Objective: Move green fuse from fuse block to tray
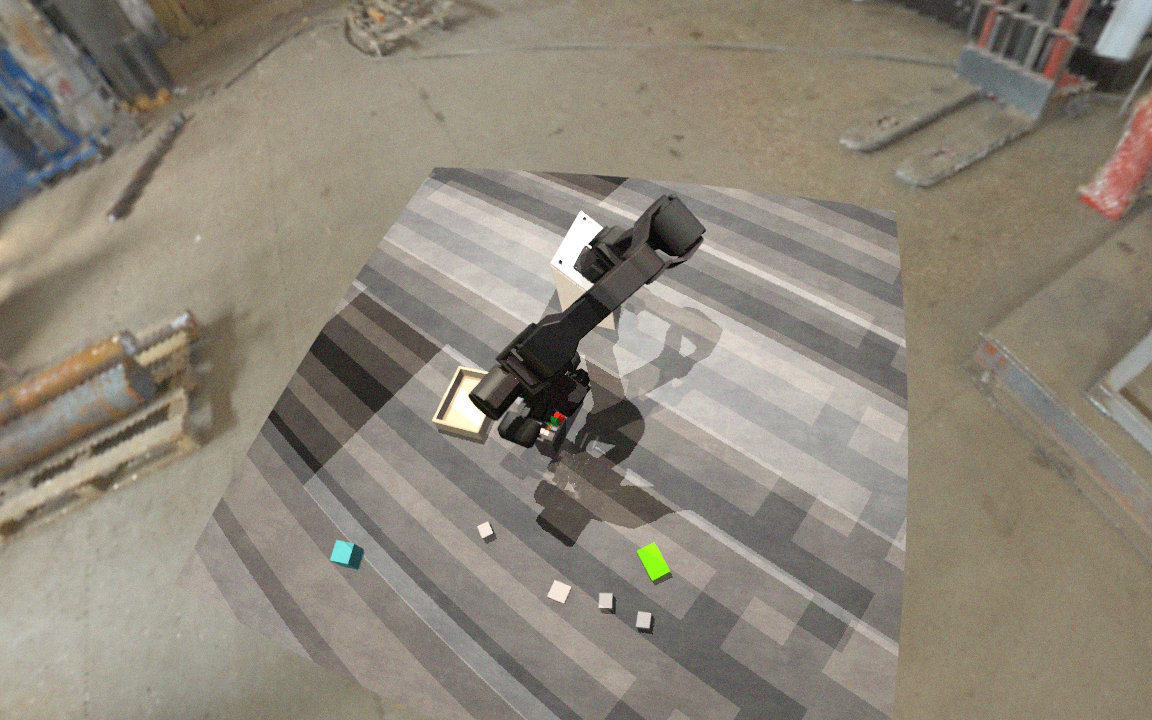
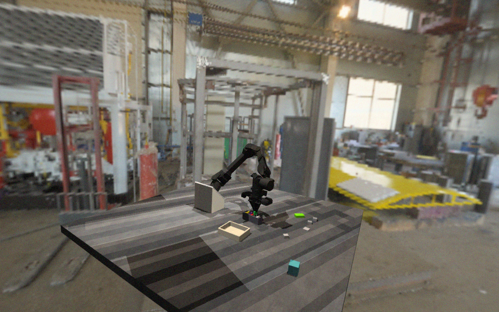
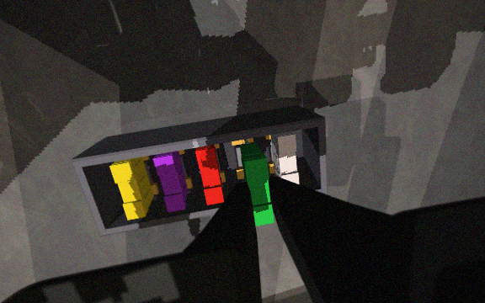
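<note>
My gripper is shut on the green fuse. In the wrist view the fuse is upright between the fingertips, raised above its slot, with brass clips showing around its far end. The dark fuse block is directly below. In it stand the yellow fuse, purple fuse, red fuse and white fuse. The right finger hides part of the white fuse's side. The cream tray is beside the block, with no fuse seen in it.
A teal cube, a bright green slab and several small white pieces, one of them a square tile, lie on the table away from the block. The white arm mount stands behind.
</note>
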You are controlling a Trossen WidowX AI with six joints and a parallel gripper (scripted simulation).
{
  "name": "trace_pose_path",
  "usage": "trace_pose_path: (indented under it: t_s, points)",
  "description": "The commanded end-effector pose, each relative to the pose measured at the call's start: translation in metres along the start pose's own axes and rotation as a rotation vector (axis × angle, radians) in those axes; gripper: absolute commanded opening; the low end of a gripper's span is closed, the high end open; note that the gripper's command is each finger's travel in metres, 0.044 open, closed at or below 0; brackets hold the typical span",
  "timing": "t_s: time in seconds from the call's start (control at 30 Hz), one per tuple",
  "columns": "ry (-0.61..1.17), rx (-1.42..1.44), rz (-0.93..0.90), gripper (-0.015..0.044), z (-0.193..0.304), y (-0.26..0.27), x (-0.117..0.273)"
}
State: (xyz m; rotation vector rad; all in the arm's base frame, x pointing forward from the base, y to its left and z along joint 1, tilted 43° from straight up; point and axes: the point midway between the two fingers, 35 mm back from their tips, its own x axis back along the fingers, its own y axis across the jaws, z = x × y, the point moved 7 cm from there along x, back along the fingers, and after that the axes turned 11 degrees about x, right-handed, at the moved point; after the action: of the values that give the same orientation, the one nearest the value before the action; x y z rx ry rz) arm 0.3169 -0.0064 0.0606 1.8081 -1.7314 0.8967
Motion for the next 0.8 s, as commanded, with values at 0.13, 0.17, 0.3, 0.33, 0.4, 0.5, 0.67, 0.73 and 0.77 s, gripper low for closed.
trace_pose_path:
  t_s: [0.13, 0.17, 0.3, 0.33, 0.4, 0.5, 0.67, 0.73, 0.77]
  points:
    - [0.004, 0.005, 0.000, 0.0000, 0.000, 0.000, 0.004]
    - [0.004, 0.005, 0.000, 0.0000, 0.000, 0.000, 0.005]
    - [0.004, 0.005, 0.000, 0.0000, 0.000, 0.000, 0.007]
    - [0.004, 0.004, 0.000, 0.0000, 0.000, 0.000, 0.007]
    - [0.003, 0.004, 0.000, 0.0000, 0.000, 0.000, 0.008]
    - [0.003, 0.004, -0.001, 0.0000, 0.000, 0.000, 0.010]
    - [0.003, 0.004, -0.001, 0.0000, 0.000, 0.000, 0.012]
    - [0.003, 0.004, -0.001, 0.0000, 0.000, 0.000, 0.015]
    - [0.003, 0.004, -0.001, 0.0000, 0.000, 0.000, 0.017]
